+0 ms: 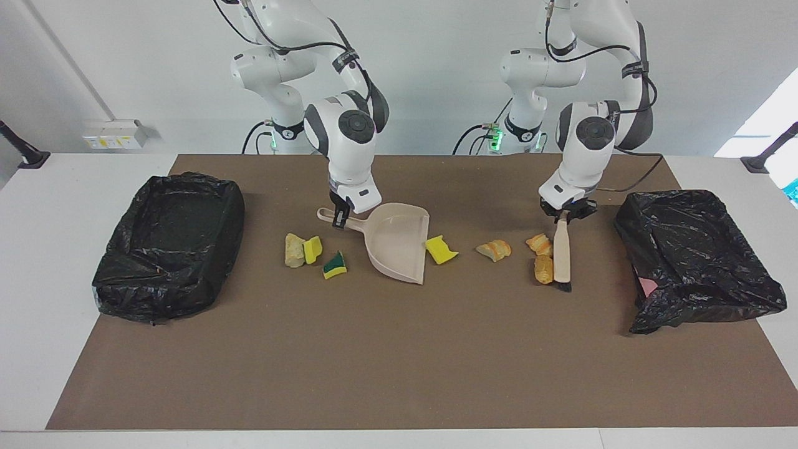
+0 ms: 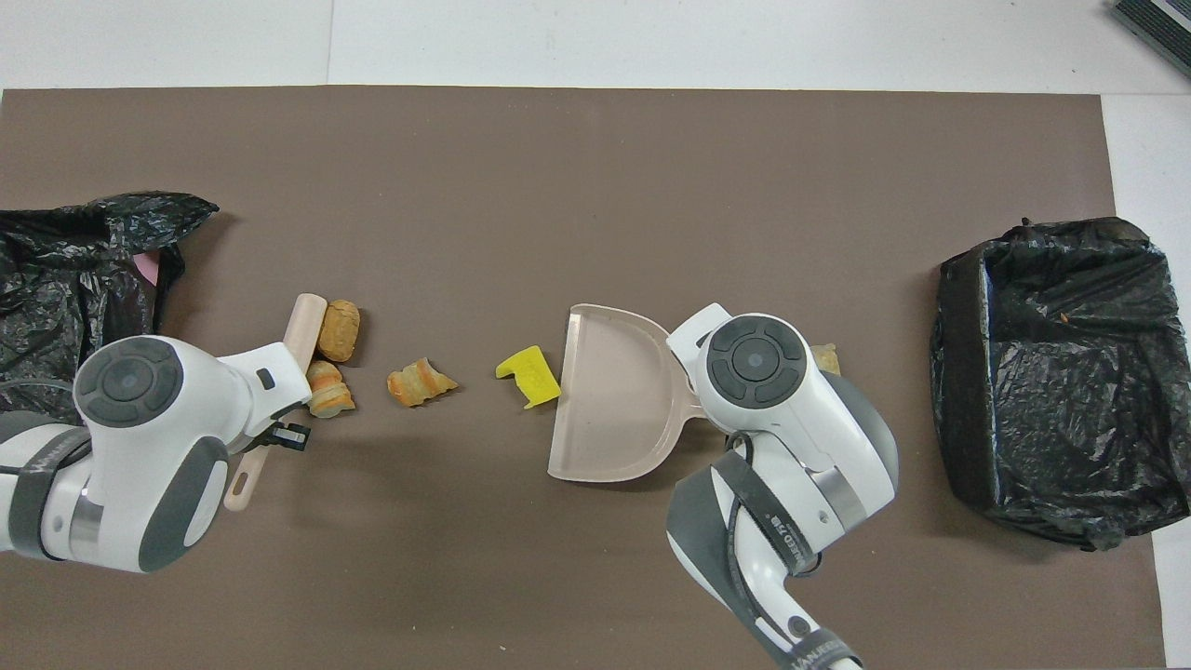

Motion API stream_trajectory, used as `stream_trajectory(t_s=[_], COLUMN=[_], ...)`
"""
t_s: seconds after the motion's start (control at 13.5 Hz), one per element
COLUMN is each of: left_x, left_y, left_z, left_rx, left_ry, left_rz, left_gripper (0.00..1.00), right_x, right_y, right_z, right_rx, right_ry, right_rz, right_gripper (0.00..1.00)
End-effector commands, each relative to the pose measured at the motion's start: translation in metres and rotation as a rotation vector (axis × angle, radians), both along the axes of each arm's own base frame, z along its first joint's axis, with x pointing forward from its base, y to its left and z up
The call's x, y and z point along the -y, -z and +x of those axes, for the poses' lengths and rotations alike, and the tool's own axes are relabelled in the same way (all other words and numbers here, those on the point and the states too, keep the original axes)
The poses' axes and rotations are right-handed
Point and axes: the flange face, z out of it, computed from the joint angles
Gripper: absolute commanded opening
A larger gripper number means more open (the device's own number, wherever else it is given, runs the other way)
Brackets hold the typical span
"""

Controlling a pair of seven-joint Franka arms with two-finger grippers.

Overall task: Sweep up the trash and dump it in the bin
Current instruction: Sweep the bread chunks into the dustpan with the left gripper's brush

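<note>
**A:** Standing by the sweeping rig. What's up closest to the arms?

**B:** Both are busy. The right end effector [image 1: 339, 219] is clamped on the handle of the beige dustpan [image 1: 399, 240], which sits on the worktop with its mouth facing the left arm's end. The left end effector [image 1: 566, 215] is clamped on the handle of a little brush [image 1: 562, 252], bristles pointing away from the robots.

**A:** And the trash?

**B:** All on the brown mat [image 1: 399, 362], none of it in the pan. A yellow sponge chunk [image 1: 441, 250] is right at the pan's mouth, and a bread piece [image 1: 494, 250] sits between it and the brush. Two more bread bits [image 1: 540, 243] are touching the brush on its dustpan side, one a bit farther out than the other. Toward the right arm's end of the pan there's a pale lump [image 1: 293, 249] touching another yellow chunk [image 1: 313, 249], with the green-backed sponge [image 1: 335, 265] slightly farther out.

**A:** Bins?

**B:** There's a black-lined bin [image 1: 168, 243] at the right arm's end and a crumpled black bag [image 1: 692, 262] at the left arm's end.
</note>
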Motion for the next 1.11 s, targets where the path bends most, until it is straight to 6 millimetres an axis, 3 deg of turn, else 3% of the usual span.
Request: stream_trajectory(t_s=[0.0,0.3,0.52,0.74,0.89,1.04], left_x=[0.051,0.122,0.195,0.251,0.282,0.292], left_y=[0.014,0.011,0.015,0.0,-0.01,-0.018], left_z=[-0.027,-0.056,-0.09,-0.113,-0.13,-0.135], left_rx=[-0.005,-0.003,0.012,0.01,0.003,0.006], left_ry=[0.018,-0.013,-0.006,-0.06,-0.077,-0.167], left_rz=[-0.051,-0.101,-0.184,-0.281,-0.337,-0.341], left_gripper=[0.0,0.0,0.0,0.0,0.0,0.0], right_x=[0.0,0.001,0.001,0.001,0.001,0.002], right_y=[0.005,0.005,0.005,0.006,0.005,0.005], right_z=[0.0,0.0,0.0,0.0,0.0,0.0], right_rx=[0.004,0.001,0.001,0.0,0.0,0.0], right_ry=[0.023,0.025,0.025,0.026,0.026,0.028], right_rz=[0.016,0.015,0.015,0.014,0.014,0.014], right_gripper=[0.0,0.0,0.0,0.0,0.0,0.0])
